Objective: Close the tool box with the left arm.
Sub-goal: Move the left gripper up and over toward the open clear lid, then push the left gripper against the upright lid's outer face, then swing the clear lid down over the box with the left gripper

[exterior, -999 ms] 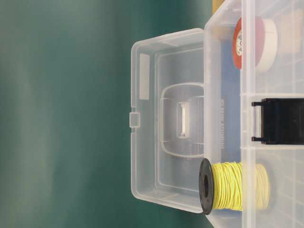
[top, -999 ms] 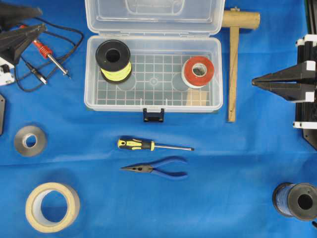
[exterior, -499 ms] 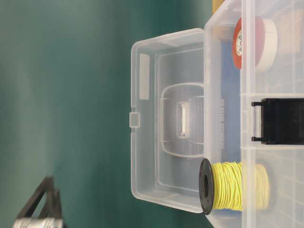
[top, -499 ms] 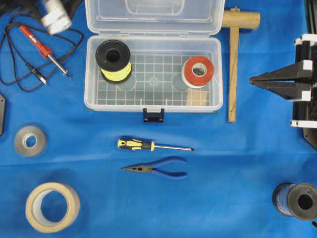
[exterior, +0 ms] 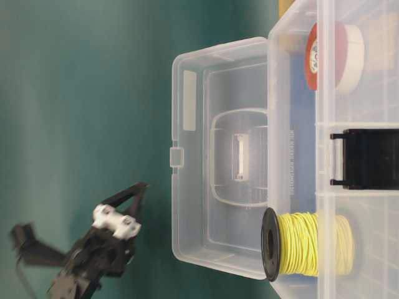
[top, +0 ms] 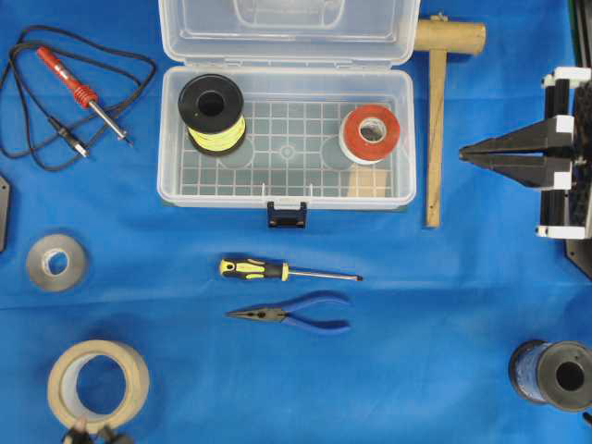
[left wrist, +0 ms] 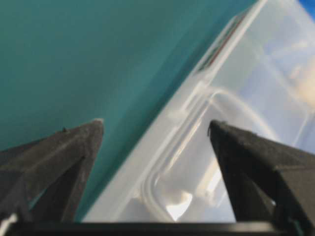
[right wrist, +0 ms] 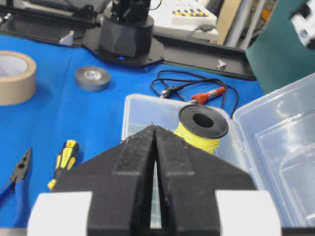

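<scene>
While the tool box [top: 287, 139] stands open, the left gripper [left wrist: 155, 130] gapes behind its lid; the right gripper [top: 465, 154] is clenched.

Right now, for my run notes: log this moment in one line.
tool box: lid open | left gripper: open, behind lid, not touching | right gripper: shut, idle

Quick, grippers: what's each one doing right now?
Left gripper: open, holding nothing, fingers spread behind the tool box lid.
Right gripper: closed, empty, parked off to the side.
</scene>
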### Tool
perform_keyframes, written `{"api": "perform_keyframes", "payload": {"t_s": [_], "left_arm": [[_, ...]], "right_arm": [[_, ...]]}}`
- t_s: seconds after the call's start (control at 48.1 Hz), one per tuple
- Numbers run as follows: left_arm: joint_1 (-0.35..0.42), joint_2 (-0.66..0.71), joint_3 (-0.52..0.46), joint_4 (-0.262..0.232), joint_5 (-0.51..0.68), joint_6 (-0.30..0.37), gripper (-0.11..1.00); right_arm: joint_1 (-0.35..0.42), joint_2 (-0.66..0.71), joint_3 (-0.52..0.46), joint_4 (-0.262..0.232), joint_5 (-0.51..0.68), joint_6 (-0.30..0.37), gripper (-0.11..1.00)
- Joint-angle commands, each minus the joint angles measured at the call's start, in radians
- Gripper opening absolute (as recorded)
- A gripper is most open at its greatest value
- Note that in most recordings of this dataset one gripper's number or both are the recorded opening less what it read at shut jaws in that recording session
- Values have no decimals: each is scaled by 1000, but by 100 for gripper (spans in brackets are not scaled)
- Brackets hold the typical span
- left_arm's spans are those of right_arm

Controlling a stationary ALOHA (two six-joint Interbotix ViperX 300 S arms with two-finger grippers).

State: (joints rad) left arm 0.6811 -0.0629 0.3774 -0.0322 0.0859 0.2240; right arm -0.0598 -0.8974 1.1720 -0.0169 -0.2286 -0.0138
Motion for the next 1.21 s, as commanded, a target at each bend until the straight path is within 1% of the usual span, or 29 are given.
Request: {"api": "perform_keyframes", "payload": {"t_s": [0.0, 0.083, 0.291, 0.416, 0.645, 0.811, 0.999, 1.186], "left_arm": [[21, 29, -72, 3, 61, 2, 90], [32, 71, -103, 3, 123, 2, 90], [26, 130, -146, 3, 279, 0, 90], [-3, 130, -149, 3, 318, -2, 90], [-77, 123, -160, 3, 333, -2, 90], [-115, 114, -176, 3, 400, -3, 90], [-156, 66, -172, 3, 465, -5, 90], [-210, -20, -144, 3, 514, -14, 90]], "right_arm": [[-2, 12, -14, -2, -5, 0, 0], [-2, 15, -12, -2, -5, 0, 0], [-2, 18, -12, -3, 3, -3, 0], [-2, 20, -12, -3, 9, -3, 0], [-5, 21, -12, -3, 12, -3, 0], [-6, 23, -11, -3, 12, -3, 0], [-6, 23, -11, -3, 12, -3, 0], [-6, 23, -11, -5, 12, -5, 0]]}}
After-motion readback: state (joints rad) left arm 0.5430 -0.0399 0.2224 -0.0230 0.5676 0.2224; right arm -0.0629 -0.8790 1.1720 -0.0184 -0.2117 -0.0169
